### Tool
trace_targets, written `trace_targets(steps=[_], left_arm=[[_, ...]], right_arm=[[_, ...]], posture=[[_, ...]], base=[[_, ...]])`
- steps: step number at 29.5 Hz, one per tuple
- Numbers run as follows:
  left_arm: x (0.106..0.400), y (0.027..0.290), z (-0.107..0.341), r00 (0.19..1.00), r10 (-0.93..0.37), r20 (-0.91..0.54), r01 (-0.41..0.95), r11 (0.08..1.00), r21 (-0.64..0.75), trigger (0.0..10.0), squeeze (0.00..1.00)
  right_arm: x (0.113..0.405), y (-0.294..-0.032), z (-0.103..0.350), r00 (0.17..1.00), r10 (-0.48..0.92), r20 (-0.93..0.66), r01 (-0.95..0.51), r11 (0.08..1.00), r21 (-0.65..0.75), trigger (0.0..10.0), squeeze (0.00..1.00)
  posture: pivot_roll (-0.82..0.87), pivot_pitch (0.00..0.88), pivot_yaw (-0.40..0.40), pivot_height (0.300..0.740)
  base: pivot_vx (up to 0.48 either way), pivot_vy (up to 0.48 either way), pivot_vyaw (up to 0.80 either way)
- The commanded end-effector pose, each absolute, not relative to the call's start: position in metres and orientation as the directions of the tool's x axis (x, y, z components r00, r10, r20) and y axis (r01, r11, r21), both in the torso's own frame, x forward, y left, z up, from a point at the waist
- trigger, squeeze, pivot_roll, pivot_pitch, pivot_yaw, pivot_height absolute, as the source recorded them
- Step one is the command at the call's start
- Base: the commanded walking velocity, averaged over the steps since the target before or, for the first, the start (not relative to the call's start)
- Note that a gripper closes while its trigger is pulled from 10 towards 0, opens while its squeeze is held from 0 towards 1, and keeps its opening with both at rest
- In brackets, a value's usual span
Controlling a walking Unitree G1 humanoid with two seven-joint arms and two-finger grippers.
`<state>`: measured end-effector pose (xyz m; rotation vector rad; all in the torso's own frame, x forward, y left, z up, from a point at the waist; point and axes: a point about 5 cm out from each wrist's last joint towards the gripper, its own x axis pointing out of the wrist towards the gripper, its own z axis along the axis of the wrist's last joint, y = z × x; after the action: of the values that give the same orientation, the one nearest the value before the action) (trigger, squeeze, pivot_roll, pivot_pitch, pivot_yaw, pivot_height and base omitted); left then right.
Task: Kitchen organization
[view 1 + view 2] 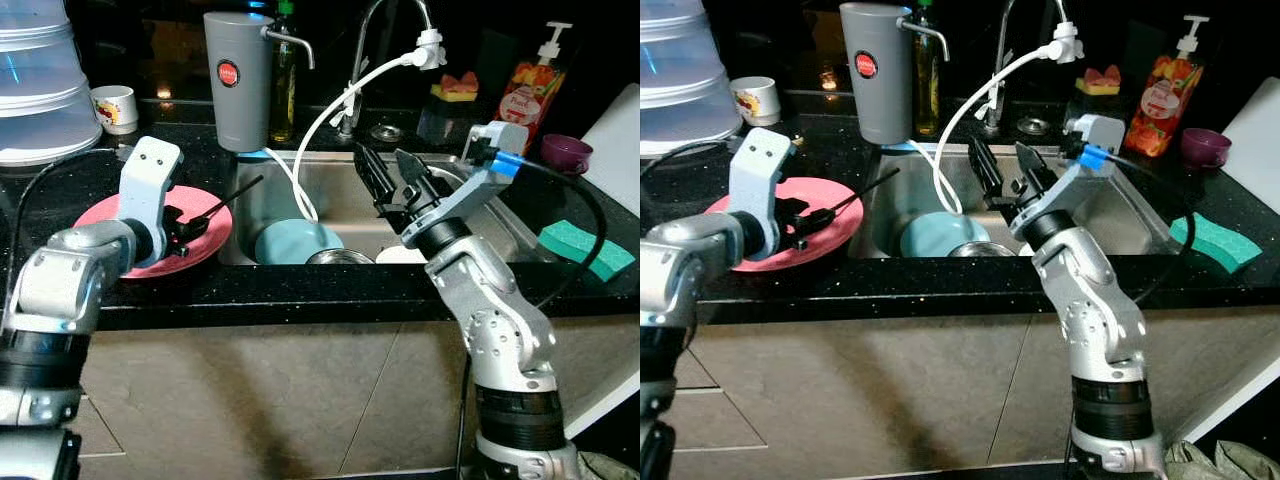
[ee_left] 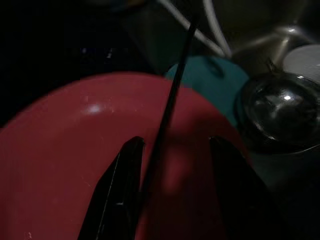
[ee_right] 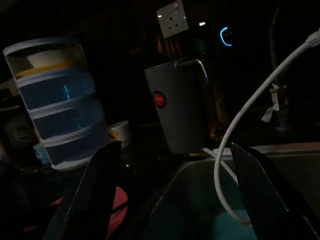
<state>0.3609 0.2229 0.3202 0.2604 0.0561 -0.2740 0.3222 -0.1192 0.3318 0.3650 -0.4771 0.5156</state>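
A pink plate (image 1: 205, 243) lies on the black counter left of the sink (image 1: 330, 158). My left gripper (image 1: 185, 228) hovers low over the pink plate (image 2: 75, 150), fingers (image 2: 125, 175) apart. A thin black stick (image 1: 228, 200) runs out between them, close against one finger, and slants toward the sink. In the left wrist view the stick (image 2: 170, 100) crosses the plate's rim. My right gripper (image 1: 380, 155) hangs open above the sink with nothing in it, pointing toward the grey jug (image 3: 177, 112). In the basin lie a teal plate (image 1: 295, 245) and a steel bowl (image 1: 340, 258).
A grey jug (image 1: 238, 80) stands behind the sink's left corner, and a white hose (image 1: 330, 110) loops from the tap into the basin. Stacked clear containers (image 1: 40, 90) and a white mug (image 1: 115, 108) sit far left. A green sponge (image 1: 585, 248), purple cup (image 1: 566, 152) and soap bottle (image 1: 530, 90) are at right.
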Motion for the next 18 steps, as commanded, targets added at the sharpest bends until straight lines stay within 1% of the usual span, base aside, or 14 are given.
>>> trace_targets(steps=[1, 4, 5, 6, 7, 9, 11, 16, 17, 18], left_arm=[[0.366, 0.229, 0.323, 0.954, -0.280, -0.103, 0.298, 0.919, 0.258, 10.0, 1.00], [0.372, 0.235, 0.324, 0.952, -0.283, -0.118, 0.304, 0.919, 0.252, 10.0, 1.00], [0.376, 0.238, 0.323, 0.946, -0.300, -0.127, 0.322, 0.918, 0.231, 10.0, 0.57], [0.376, 0.238, 0.323, 0.946, -0.300, -0.127, 0.322, 0.918, 0.231, 10.0, 0.57], [0.379, 0.238, 0.323, 0.941, -0.313, -0.129, 0.335, 0.917, 0.216, 10.0, 0.00], [0.380, 0.238, 0.323, 0.938, -0.322, -0.129, 0.343, 0.916, 0.207, 10.0, 0.00], [0.388, 0.241, 0.316, 0.925, -0.347, -0.156, 0.370, 0.915, 0.159, 10.0, 0.00], [0.390, 0.241, 0.314, 0.909, -0.385, -0.160, 0.405, 0.907, 0.118, 10.0, 0.00], [0.393, 0.242, 0.314, 0.888, -0.431, -0.157, 0.447, 0.890, 0.085, 10.0, 0.00], [0.393, 0.242, 0.314, 0.888, -0.431, -0.157, 0.447, 0.890, 0.085, 10.0, 0.00]], right_arm=[[0.319, -0.121, 0.333, 0.763, 0.381, 0.522, -0.550, 0.807, 0.216, 10.0, 0.00], [0.319, -0.119, 0.333, 0.763, 0.386, 0.518, -0.554, 0.804, 0.216, 10.0, 0.00], [0.319, -0.115, 0.333, 0.760, 0.398, 0.514, -0.565, 0.796, 0.218, 10.0, 0.00], [0.319, -0.115, 0.333, 0.760, 0.398, 0.514, -0.565, 0.796, 0.218, 10.0, 0.00], [0.318, -0.113, 0.332, 0.758, 0.405, 0.511, -0.570, 0.793, 0.217, 10.0, 0.00], [0.318, -0.112, 0.331, 0.758, 0.410, 0.508, -0.573, 0.790, 0.217, 10.0, 0.00], [0.317, -0.106, 0.327, 0.755, 0.439, 0.488, -0.591, 0.777, 0.216, 10.0, 0.00], [0.318, -0.102, 0.325, 0.751, 0.452, 0.481, -0.601, 0.769, 0.216, 10.0, 0.00], [0.318, -0.099, 0.325, 0.746, 0.461, 0.480, -0.611, 0.761, 0.218, 10.0, 0.00], [0.318, -0.099, 0.325, 0.746, 0.461, 0.480, -0.611, 0.761, 0.218, 10.0, 0.00]], posture=[[0.14, 0.180, -0.069, 0.740], [0.14, 0.179, -0.063, 0.740], [0.14, 0.181, -0.061, 0.740], [0.14, 0.181, -0.061, 0.740], [0.14, 0.181, -0.061, 0.740], [0.14, 0.181, -0.061, 0.740], [0.14, 0.191, -0.061, 0.740], [0.14, 0.194, -0.060, 0.740], [0.14, 0.192, -0.057, 0.740], [0.14, 0.192, -0.057, 0.740]], base=[[0.000, 0.000, 0.00], [0.000, 0.000, 0.00], [0.000, 0.000, 0.00], [0.000, 0.000, 0.00], [0.000, 0.000, 0.00], [0.000, 0.000, 0.00], [0.000, 0.000, 0.00], [0.000, 0.000, 0.00], [0.000, 0.000, 0.00], [0.000, 0.000, 0.00]])
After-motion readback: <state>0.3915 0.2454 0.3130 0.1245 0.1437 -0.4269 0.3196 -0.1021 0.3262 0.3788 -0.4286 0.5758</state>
